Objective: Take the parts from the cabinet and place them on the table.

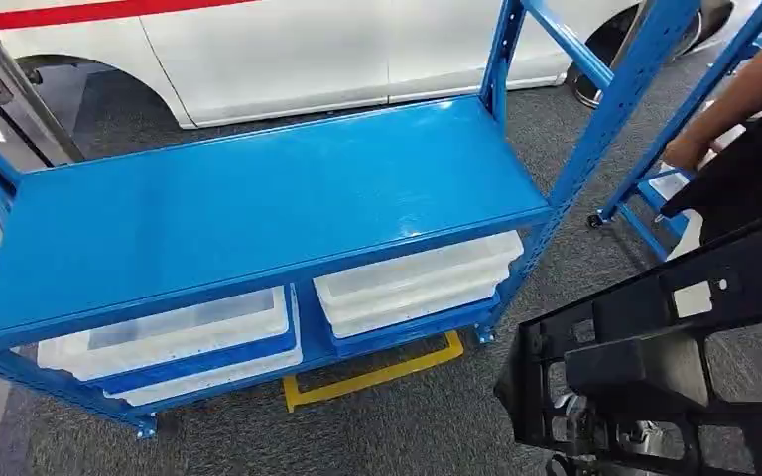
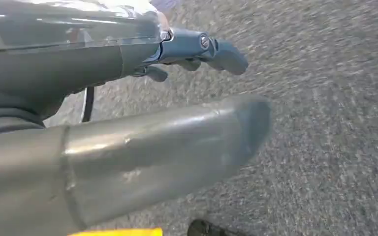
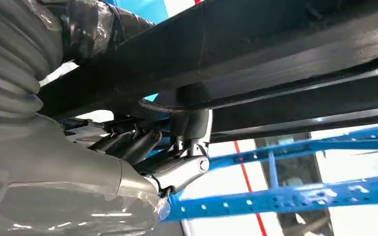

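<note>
A long black plastic car part (image 1: 655, 347) with cut-outs crosses the lower right of the head view, above the carpet and beside the blue table. My right hand (image 1: 595, 436) grips it from beneath near its lower end. In the right wrist view the hand (image 3: 172, 157) has its fingers closed around the black part (image 3: 256, 54). The blue table (image 1: 258, 198) has a bare flat top. In the left wrist view my left hand (image 2: 177, 88) hangs over grey carpet with its fingers apart and nothing in it.
White bins (image 1: 417, 283) (image 1: 174, 337) sit on the table's lower shelf. A person's arm (image 1: 734, 99) reaches in at the upper right, by a blue cabinet frame (image 1: 675, 129). A white car (image 1: 288, 40) stands behind the table. Yellow floor tape (image 1: 377, 377) lies below it.
</note>
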Robot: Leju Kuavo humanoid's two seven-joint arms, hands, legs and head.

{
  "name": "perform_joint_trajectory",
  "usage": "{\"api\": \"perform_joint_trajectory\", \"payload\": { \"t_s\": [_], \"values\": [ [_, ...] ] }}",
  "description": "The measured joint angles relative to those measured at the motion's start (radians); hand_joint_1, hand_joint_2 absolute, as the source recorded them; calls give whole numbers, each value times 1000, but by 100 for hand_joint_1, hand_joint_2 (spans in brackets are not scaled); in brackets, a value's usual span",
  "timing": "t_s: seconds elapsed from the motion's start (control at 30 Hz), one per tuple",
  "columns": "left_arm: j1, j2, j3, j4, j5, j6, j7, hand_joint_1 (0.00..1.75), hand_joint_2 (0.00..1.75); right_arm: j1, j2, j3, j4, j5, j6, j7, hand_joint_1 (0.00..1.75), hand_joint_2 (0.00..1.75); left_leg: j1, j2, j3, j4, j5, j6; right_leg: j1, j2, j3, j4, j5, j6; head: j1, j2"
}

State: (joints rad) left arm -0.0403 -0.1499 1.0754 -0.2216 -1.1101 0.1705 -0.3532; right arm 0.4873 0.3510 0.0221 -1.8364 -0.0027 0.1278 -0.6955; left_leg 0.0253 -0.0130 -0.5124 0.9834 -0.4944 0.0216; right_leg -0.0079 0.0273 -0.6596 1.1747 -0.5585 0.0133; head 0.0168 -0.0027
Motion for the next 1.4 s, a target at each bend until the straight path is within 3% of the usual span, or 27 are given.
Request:
{"api": "perform_joint_trajectory", "payload": {
  "t_s": [0.07,0.1,0.17,0.2,0.23,0.27,0.4,0.43,0.5,0.57,0.6,0.63,0.7,0.73,0.77,0.8,0.9,0.93,0.97,1.0,1.07,1.13,1.17,1.23,1.27,1.3,1.4],
  "values": [
    [1,0,0,0,-4,-2,1,0,0,1,0,-1,1,-3,-1,0,175,175,-2,32,-2,1,-1,0,-6,-17,-65,137,-60,6,0,0],
    [1,0,1,0,-6,-3,2,0,0,3,0,-3,1,-6,-2,0,175,175,-2,46,-2,2,-2,-1,-8,-20,-79,169,-61,8,0,0],
    [-2,0,1,0,-11,-3,2,0,0,3,0,-6,1,-12,-3,0,175,175,-2,71,0,3,-5,-5,-12,-29,-34,91,-2,11,0,0],
    [-4,-2,1,0,-15,-3,1,0,0,4,0,-8,-1,-16,-3,0,175,175,-1,82,3,5,-8,-9,-14,-40,23,-7,44,9,0,0],
    [-6,-2,1,0,-18,-3,0,0,0,8,0,-10,-7,-18,-4,0,175,175,-2,90,8,6,-11,-14,-12,-73,78,-98,75,5,0,0],
    [-5,-2,1,0,-21,-3,0,0,0,7,0,-13,-11,-19,-4,0,175,175,-10,98,9,10,-16,-21,0,-118,96,-137,58,-1,0,0],
    [-12,-2,1,0,-28,-3,0,0,0,16,1,-22,-28,-33,-10,0,175,175,-12,133,17,10,-19,-38,2,-71,81,-137,68,-24,-1,0],
    [-14,-2,1,0,-29,-3,0,0,0,20,2,-24,-34,-34,-10,0,175,175,-6,111,11,18,-33,-46,-6,-62,84,-143,74,-32,-1,0],
    [-13,-3,1,0,-32,-3,0,0,0,19,3,-27,-40,-38,-10,-1,175,175,-5,38,-26,115,-104,-48,-6,-45,80,-144,78,-43,-2,0],
    [-8,-3,1,0,-34,-3,0,0,0,20,3,-29,-40,-38,-10,-1,175,175,-5,20,-100,280,-178,-49,-1,-23,76,-144,80,-48,-1,0],
    [-6,-3,1,0,-34,-3,0,0,0,22,3,-30,-40,-38,-10,-1,175,175,-5,20,-127,333,-187,-48,1,-8,76,-142,80,-49,-1,0],
    [-5,-3,1,0,-34,-3,0,0,0,23,3,-32,-40,-37,-10,-1,175,175,-5,19,-129,335,-171,-46,2,5,76,-141,80,-49,-1,0],
    [-5,-3,1,0,-34,-3,0,0,0,22,3,-34,-40,-38,-10,-1,175,175,-5,11,-70,200,-76,-39,2,34,79,-136,80,-49,-1,0],
    [-6,-3,1,0,-34,-3,0,0,0,22,3,-34,-41,-37,-10,-1,175,175,-5,-8,-30,110,-30,-35,2,46,81,-133,79,-47,-1,0],
    [-4,-3,1,0,-34,-3,0,0,0,22,3,-35,-41,-38,-10,-1,175,175,-4,-60,-3,49,-23,-27,0,55,78,-131,79,-46,-1,0],
    [-4,-2,0,0,-34,-3,0,0,0,21,3,-35,-42,-38,-10,-1,175,175,-1,-87,-1,28,-25,-26,6,68,69,-121,79,-37,-1,0],
    [-6,-2,1,0,-35,-2,1,0,0,26,3,-37,-46,-38,-10,0,175,175,-10,-57,0,28,-25,-19,-7,104,55,-132,95,-13,-1,0],
    [-6,-5,1,0,-35,-3,1,0,0,26,3,-38,-48,-37,-10,0,175,175,4,-43,0,11,-15,-7,-1,104,53,-129,94,-8,-1,0],
    [-8,-5,1,0,-34,-6,1,0,0,27,3,-38,-48,-37,-10,-1,175,175,2,-26,5,6,-10,-3,4,39,44,-111,79,-5,0,0],
    [-7,-4,1,0,-33,-10,0,0,0,23,3,-39,-48,-37,-10,-1,175,175,1,-12,5,5,-9,5,3,0,21,-62,41,1,3,0],
    [-4,-4,2,0,-26,-16,0,0,0,20,3,-39,-48,-34,-10,0,175,175,-5,19,3,6,-10,7,-4,-19,-49,89,-37,11,3,0],
    [-4,-2,5,0,-24,-21,0,0,0,20,2,-41,-47,-33,-10,0,175,175,-6,49,3,6,-12,6,-8,-22,-80,160,-49,18,3,0],
    [-5,-2,5,0,-24,-23,0,0,0,19,2,-41,-47,-32,-10,0,175,175,-6,62,5,6,-14,4,-9,-25,-59,126,-20,19,3,0],
    [-9,-2,6,0,-20,-29,0,0,0,18,3,-41,-46,-26,-10,0,175,175,-6,81,13,6,-19,-1,-9,-41,35,-36,59,14,3,0],
    [-10,-2,6,0,-20,-31,0,0,0,15,3,-41,-45,-21,-12,0,175,175,-7,89,20,6,-22,-7,-4,-82,85,-127,77,6,3,0],
    [-11,-2,6,0,-18,-31,0,0,0,9,3,-41,-43,-15,-14,1,175,175,-14,98,17,7,-26,-14,10,-98,91,-139,66,-2,3,0],
    [-17,-2,14,0,-16,-33,0,0,0,6,3,-40,-39,4,-31,0,175,175,-14,121,25,5,-28,-26,13,-68,81,-138,68,-19,3,0]
  ]
}}
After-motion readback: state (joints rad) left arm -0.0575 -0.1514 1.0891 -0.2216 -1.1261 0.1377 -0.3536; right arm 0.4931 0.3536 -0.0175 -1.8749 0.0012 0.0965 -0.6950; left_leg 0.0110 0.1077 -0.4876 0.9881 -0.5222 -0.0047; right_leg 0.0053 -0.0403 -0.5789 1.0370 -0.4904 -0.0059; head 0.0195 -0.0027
